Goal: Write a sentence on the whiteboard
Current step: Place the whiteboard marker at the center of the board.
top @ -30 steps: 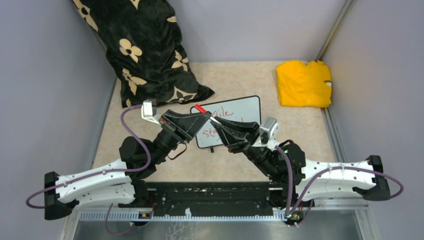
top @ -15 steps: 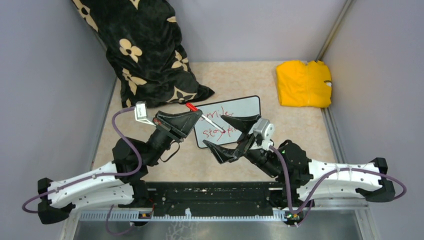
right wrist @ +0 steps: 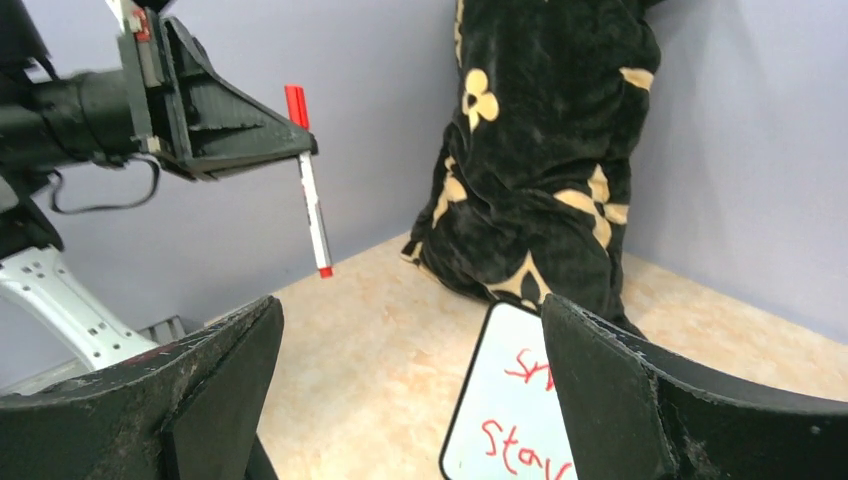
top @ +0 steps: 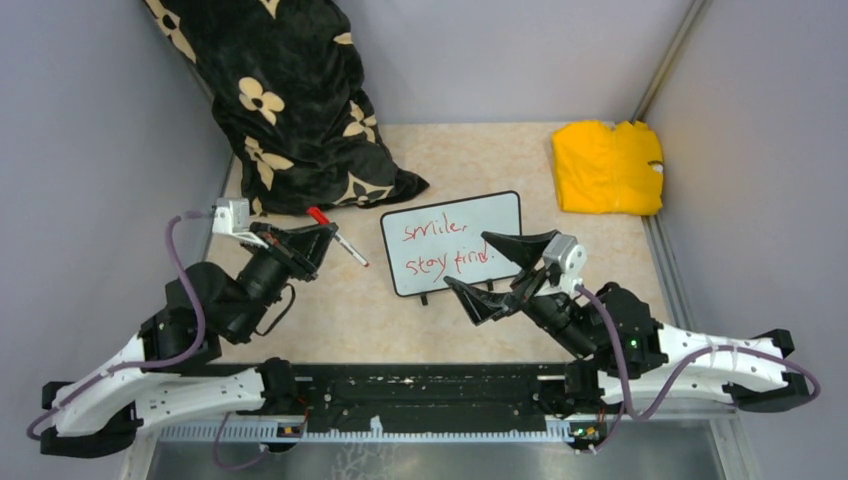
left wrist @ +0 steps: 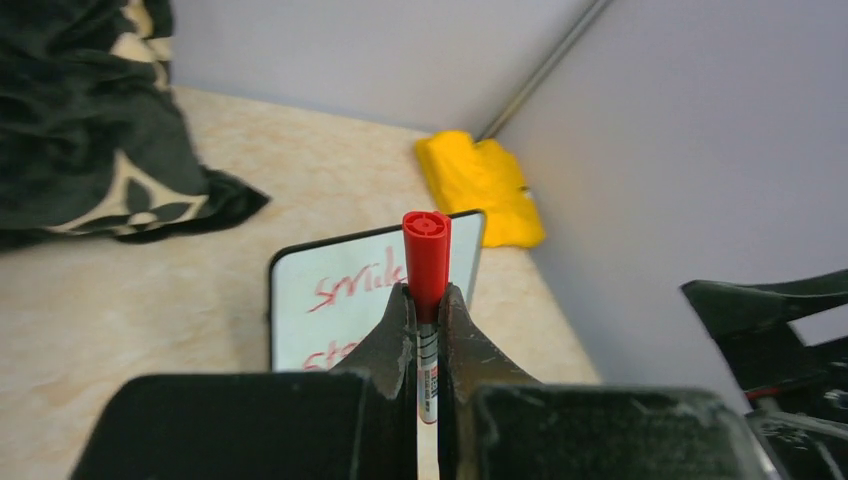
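The whiteboard (top: pixel 497 217) stands propped up mid-table, with the sentence (top: pixel 440 250) on it in red, two lines reading about "smile, stay kind". My left gripper (top: pixel 328 232) hangs left of the board, shut on a red-capped marker (top: pixel 341 241). In the left wrist view the marker (left wrist: pixel 427 250) stands pinched between the fingers (left wrist: pixel 393 330), the whiteboard (left wrist: pixel 300 330) beyond. My right gripper (top: pixel 465 260) is open wide over the board's near edge, holding nothing. Its wrist view shows the marker (right wrist: pixel 310 205) hanging clear above the table and part of the whiteboard (right wrist: pixel 480 400).
A black pillow with cream flowers (top: pixel 285 95) leans in the far left corner. A folded yellow cloth (top: pixel 607 167) lies at the far right. Grey walls (top: pixel 90 150) close in both sides. A black rail (top: pixel 430 395) runs along the near edge.
My right gripper has opened wide and drawn back from the marker toward the near side. The left arm has carried the marker off the board to the left.
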Controlling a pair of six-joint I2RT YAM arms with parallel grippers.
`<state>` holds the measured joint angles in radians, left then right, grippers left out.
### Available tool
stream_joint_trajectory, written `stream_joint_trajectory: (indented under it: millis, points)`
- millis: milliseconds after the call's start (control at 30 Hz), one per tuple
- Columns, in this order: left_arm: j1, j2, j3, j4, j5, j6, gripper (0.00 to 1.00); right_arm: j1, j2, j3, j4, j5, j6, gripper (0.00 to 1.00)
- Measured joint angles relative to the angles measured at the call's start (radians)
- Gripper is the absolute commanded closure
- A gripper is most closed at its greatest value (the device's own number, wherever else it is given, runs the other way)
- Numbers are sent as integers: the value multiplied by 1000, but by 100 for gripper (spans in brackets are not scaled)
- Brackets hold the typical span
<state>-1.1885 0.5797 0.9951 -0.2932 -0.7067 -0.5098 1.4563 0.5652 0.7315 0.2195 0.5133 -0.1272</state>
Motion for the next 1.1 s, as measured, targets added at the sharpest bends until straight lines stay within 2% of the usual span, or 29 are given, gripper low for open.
stream_joint_trajectory:
  millis: [100, 267, 400, 500, 633, 867, 1100]
  points:
    - [1, 77, 100, -164, -53, 26, 100, 0, 0, -13, -19, 39, 0, 2]
    - [21, 327, 196, -378, -97, 16, 100, 0, 29, -20, -65, 91, -1, 2]
    - [171, 444, 157, -500, -27, 6, 100, 0, 46, -20, -93, 109, 1, 2]
    - [405, 425, 71, -509, 103, 24, 100, 0, 47, -20, -115, 121, 1, 2]
    - [586, 452, -23, -482, 267, 61, 100, 0, 48, -20, -124, 132, 1, 2]
    - [657, 752, -108, -344, 478, 85, 100, 0, 58, -32, -132, 149, 16, 2]
    - [703, 834, -143, -251, 558, 85, 95, 0, 64, -38, -151, 164, 24, 2]
